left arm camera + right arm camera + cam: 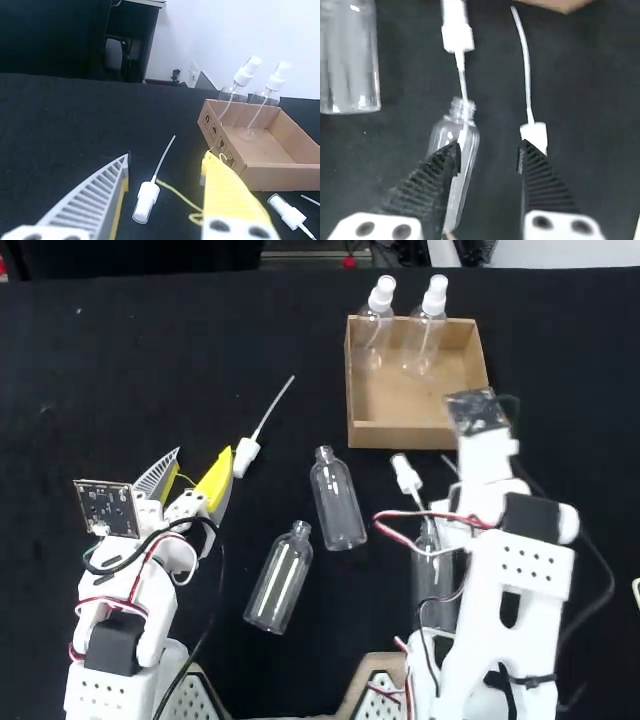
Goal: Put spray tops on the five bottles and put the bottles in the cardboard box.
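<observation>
Two bottles with spray tops [378, 310] [432, 310] stand at the far side of the cardboard box [360, 390]. My left gripper [203, 453] [166, 159] is open, and a loose spray top [246, 452] [146, 200] lies just ahead of its yellow finger. Two uncapped clear bottles [337, 498] [280, 575] lie mid-table. My right gripper [487, 150] hangs open over a third bottle [454, 145] [432, 570], whose neck holds the tube of a spray top [456, 35] [405, 475] not pushed down. Another spray top [534, 132] lies beside that bottle.
The black table [150, 360] has bare room at the far left. The right arm [510, 540] covers the ground in front of the box. A chair and a white wall stand beyond the table's far edge in the left wrist view.
</observation>
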